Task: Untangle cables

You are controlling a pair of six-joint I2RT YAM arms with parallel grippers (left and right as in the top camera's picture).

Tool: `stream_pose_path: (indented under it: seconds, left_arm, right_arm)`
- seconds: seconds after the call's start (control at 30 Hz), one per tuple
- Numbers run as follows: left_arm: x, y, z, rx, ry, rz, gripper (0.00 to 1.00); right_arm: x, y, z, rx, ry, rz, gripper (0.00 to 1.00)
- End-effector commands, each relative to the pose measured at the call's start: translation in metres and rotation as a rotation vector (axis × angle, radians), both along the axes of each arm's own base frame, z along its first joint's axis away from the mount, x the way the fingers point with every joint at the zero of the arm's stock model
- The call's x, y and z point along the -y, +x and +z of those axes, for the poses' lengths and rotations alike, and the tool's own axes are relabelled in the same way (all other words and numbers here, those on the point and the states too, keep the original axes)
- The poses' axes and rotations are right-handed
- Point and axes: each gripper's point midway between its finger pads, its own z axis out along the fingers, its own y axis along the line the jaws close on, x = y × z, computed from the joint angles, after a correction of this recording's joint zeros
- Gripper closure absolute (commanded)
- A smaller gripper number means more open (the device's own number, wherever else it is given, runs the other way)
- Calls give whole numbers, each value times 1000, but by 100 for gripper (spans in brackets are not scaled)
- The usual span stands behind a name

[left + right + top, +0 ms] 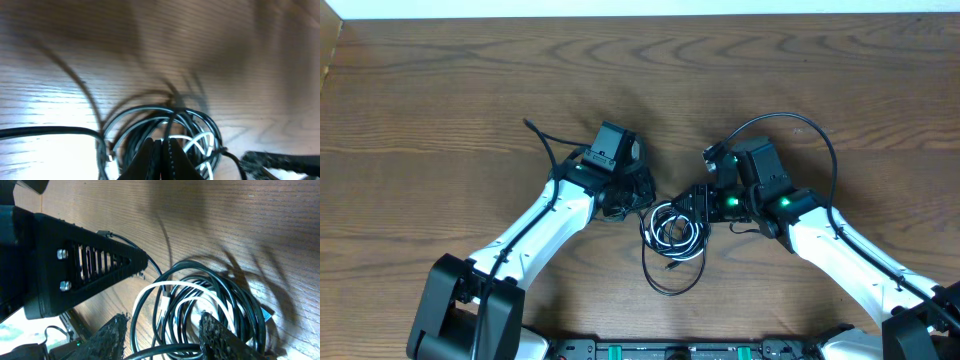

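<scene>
Surface: wood-grain table [440, 100]; both arms reach in to its centre.
Cables: the black cable [670, 285] trails a loose loop nearest the base. Beyond that, its coil is held up off the table, interwoven with the white cable [170, 284].
Left gripper [161, 147]: clenched over the coil. A black strand meets the tips, but whether it is pinched is unclear.
Right gripper [162, 327]: partly spread around the coil, holding its bundled strands.

Left pincer [161, 146] closed amid coiled black cable [212, 127] w/ white cable [200, 139].
</scene>
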Motion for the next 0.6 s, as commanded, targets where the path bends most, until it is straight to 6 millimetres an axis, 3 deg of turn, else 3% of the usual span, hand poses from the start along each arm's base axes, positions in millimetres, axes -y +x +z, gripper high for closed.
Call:
stream_pose_path:
  seconds: [0.0,0.57]
  left_arm:
    - [-13,-2,-9,-20,73,41,92]
    - [-14,-5,-10,-31,81,41,92]
  right_arm:
    - [-3,-3,1,6,7,24,55]
    - [-3,-4,0,-2,3,24,55]
